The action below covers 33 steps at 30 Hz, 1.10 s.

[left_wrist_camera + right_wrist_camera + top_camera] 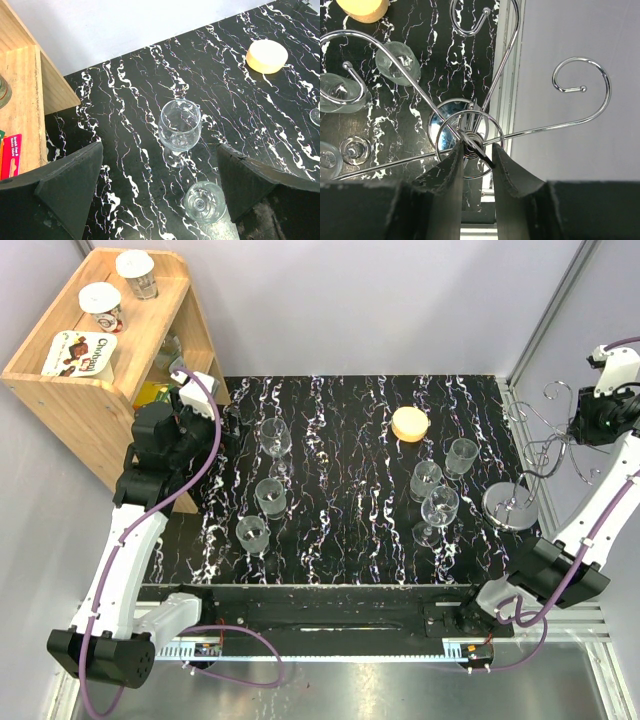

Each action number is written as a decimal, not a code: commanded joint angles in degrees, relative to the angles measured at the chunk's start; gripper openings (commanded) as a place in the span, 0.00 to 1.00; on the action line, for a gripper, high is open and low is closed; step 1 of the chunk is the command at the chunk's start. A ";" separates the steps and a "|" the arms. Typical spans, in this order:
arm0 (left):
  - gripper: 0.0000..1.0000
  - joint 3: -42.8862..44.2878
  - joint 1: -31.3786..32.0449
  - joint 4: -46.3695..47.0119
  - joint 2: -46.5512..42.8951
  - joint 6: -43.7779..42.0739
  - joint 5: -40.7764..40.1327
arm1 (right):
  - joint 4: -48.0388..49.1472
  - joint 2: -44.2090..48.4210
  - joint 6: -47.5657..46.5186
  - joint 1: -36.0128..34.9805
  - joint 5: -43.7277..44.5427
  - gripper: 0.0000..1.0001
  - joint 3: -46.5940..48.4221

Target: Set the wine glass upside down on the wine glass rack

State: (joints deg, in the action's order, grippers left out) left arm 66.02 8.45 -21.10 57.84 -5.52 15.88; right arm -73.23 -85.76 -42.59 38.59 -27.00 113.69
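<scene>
**A:** Where is the clear stemmed wine glass [180,125]?
**B:** Upright on the black marbled desk [125,100], just ahead of the left tool [159,152], whose jaws stand wide apart. It looks thin, slippery and fragile, so I'd take it gently by the stem.
**A:** And the shiny chrome wire wine glass rack [468,135]?
**B:** At the desk's right edge, with the right tool [477,150] pinching its top hub.

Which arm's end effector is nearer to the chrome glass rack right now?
Right. The right end effector is closed around the top hub of the rack. The left end effector is far across the table, beside the wooden shelf.
</scene>
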 commanded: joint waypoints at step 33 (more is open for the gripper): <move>0.99 7.63 4.47 -1.84 4.12 0.07 10.22 | 10.13 6.22 11.65 0.00 5.74 0.42 -5.85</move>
State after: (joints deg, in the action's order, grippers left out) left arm 71.88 12.38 -24.47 61.76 -5.91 25.12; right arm -67.00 -78.85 -30.79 38.57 -20.62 107.66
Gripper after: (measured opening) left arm 0.988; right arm 0.382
